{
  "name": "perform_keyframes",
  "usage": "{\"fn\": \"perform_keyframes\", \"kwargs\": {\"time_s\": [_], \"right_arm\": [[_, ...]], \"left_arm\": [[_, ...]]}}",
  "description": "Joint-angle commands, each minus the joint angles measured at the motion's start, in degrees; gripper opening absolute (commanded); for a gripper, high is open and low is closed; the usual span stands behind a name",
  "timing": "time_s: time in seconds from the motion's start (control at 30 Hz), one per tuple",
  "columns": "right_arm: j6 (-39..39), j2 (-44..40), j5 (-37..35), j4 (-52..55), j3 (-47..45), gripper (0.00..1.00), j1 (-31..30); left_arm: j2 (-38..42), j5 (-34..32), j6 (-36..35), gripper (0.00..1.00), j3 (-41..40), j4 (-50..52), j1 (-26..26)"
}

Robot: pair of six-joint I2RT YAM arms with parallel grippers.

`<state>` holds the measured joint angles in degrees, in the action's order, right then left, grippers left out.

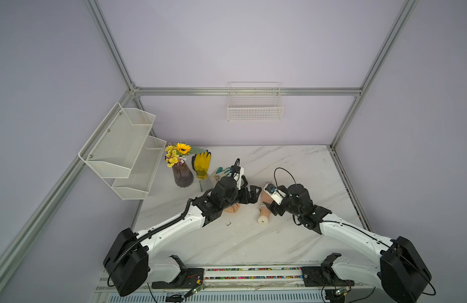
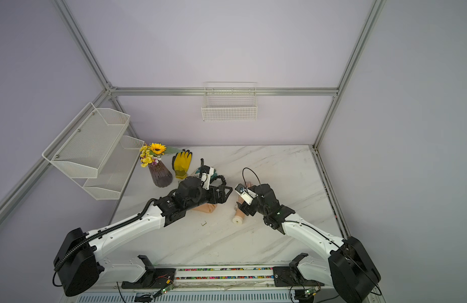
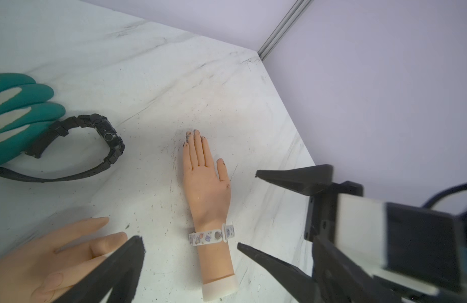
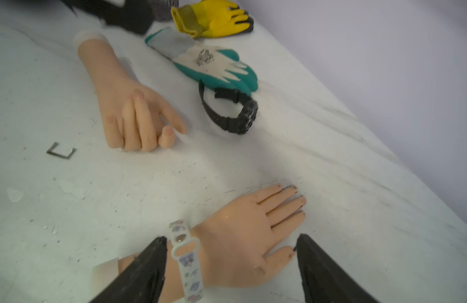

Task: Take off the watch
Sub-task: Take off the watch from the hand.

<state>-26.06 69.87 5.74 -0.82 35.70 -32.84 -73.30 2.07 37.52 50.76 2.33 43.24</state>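
Two jaws of the right pincer (image 4: 231,237) stand apart, straddling the mannequin hand (image 4: 253,223) on the surface (image 4: 122,196). The white patterned watch (image 4: 189,270) sits strapped round its wrist. I'd pinch the strap (image 4: 185,249) by its looped end. Beyond, the left pincer (image 1: 256,193) hangs released.

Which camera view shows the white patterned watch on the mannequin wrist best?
The left wrist view: the white watch is sharp and unobstructed. The right wrist view shows it slanted at the picture's edge. In both top views it is tiny.
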Motion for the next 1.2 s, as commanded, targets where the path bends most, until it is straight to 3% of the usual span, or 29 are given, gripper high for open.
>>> {"fn": "perform_keyframes", "kwargs": {"time_s": [0.0,0.17,0.37,0.47,0.6,0.77,0.9,1.17], "right_arm": [[-3.27,0.49,4.93,1.26,1.2,0.81,0.01],[-1.99,3.73,5.3,-0.82,1.47,0.87,-0.03],[-0.09,7.54,0.24,-3.13,2.0,0.76,0.03],[0.71,8.1,-1.88,-2.76,1.98,0.69,-0.03],[3.18,7.68,-4.87,-2.61,1.61,0.46,-0.03],[5.41,6.42,-11.48,-2.78,1.21,0.26,0.04],[6.15,5.0,-19.68,-2.55,1.75,0.0,-0.03],[8.73,5.82,-37.47,1.9,6.0,0.0,0.01]], "left_arm": [[2.35,-1.46,-3.11,1.0,-2.58,-3.3,-0.09],[3.9,-2.54,-3.11,1.0,-4.53,-3.69,-0.09],[4.34,-2.66,-3.09,1.0,-4.68,-2.95,-0.09],[4.62,-2.92,-3.1,1.0,-4.83,-2.81,-0.09],[4.57,-3.36,-2.9,1.0,-5.21,-2.77,-0.09],[4.51,-3.39,-2.25,1.0,-5.45,-3.0,-0.09],[4.21,-3.12,-2.06,1.0,-5.56,-3.56,-0.09],[3.63,-3.74,-1.65,1.0,-6.09,-4.91,-0.09]]}}
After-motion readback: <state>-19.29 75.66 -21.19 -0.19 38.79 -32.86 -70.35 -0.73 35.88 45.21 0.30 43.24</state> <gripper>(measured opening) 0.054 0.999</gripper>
